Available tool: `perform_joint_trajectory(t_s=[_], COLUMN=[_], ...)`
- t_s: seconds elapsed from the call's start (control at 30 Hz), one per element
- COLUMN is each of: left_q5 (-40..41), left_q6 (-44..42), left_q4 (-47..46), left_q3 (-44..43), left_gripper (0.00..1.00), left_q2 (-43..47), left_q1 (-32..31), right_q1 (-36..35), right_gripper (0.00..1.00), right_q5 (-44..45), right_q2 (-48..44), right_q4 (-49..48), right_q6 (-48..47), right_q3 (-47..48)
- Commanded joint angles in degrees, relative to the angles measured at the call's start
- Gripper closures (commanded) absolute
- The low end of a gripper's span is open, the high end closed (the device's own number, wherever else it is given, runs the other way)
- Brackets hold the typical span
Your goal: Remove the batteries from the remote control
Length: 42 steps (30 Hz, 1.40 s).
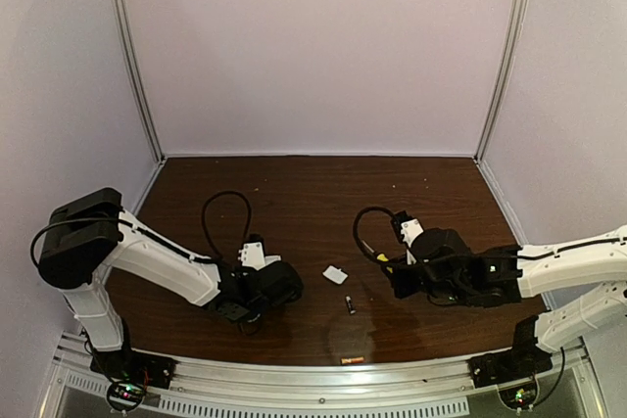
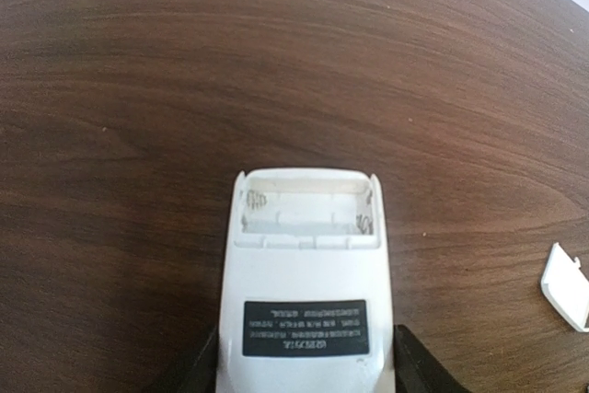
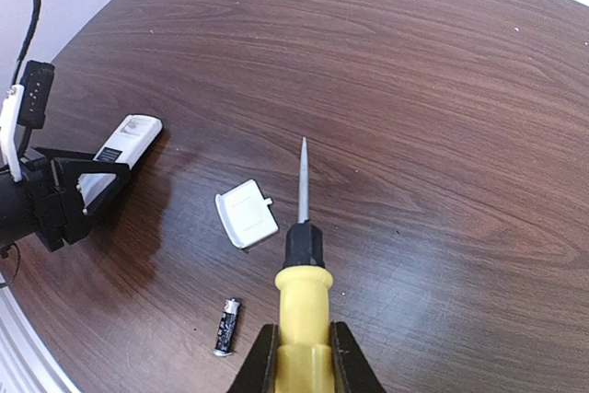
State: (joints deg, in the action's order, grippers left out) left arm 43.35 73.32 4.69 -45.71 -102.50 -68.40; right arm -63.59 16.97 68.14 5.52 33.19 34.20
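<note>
While the left claw (image 2: 306, 370) is shut tight on the remote (image 2: 306, 283), with its dark fingers (image 2: 195, 373) pressed to both long sides at the bottom of the wrist view, the remote lies back-up with its bay (image 2: 306, 212) uncovered at the far end. The bay is empty, with bare springs at its corners. A black label (image 2: 306, 327) with white print sits just below the bay. Seen from the right wrist, the remote slopes down toward the table (image 1: 294, 203), but I cannot tell whether its far end touches the wood. The cover (image 3: 247, 214), a small flat white piece with a tab, lies on the wood between the two arms, well apart from the remote. The dark battery (image 3: 226, 326) lies on its side nearer the arm bases than the cover, near it but not touching, with its pale end toward the cover. The orange battery (image 1: 353, 360) lies at the table's near edge, apart from the dark one and very small in the top view. The right claw (image 3: 304, 361) is closed on the screwdriver (image 3: 304, 292), clamping its yellow handle. The metal shaft points away from the wrist camera, its tip well clear of the cover. I cannot tell whether the tip is on the wood or above it.
</note>
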Motion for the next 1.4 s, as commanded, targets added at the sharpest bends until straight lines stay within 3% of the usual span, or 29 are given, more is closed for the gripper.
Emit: perform_joint_trajectory(t_s=[0.0,0.33,0.6,0.83,1.07,1.37], left_q5=[-0.63,0.81,1.18,-1.66,-15.53,-33.06], left_q6=[2.05,-2.21,-34.79,-58.33,-75.88,-90.64], left_q4=[4.17,6.60,1.06,-13.91,-22.85,-38.62], left_q3=[-0.76,-2.75,-3.75,2.24,7.81,18.26], left_gripper=[0.41,0.16,0.21,0.21,0.20,0.21], left_q2=[-1.57,0.75,6.03,12.94,15.07,22.29], left_q1=[-0.70,-1.00,-1.48,-1.65,-1.65,-2.01], right_q1=[0.21,0.16,0.18,0.20,0.09,-0.29], right_gripper=[1.00,1.00,1.00,1.00,1.00,0.99], right_q5=[0.87,1.06,-5.56,-17.36,-23.04,-27.70], right_q2=[-2.69,-5.32,-8.10,-7.70,-7.36,-4.31], right_q4=[-0.52,-0.77,-1.88,-4.20,-5.14,-4.65], right_q6=[-0.33,-0.31,-3.10,-3.93,-3.66,-3.85], right_q3=[-1.70,-3.24,-4.39,-4.24,-4.20,-3.12])
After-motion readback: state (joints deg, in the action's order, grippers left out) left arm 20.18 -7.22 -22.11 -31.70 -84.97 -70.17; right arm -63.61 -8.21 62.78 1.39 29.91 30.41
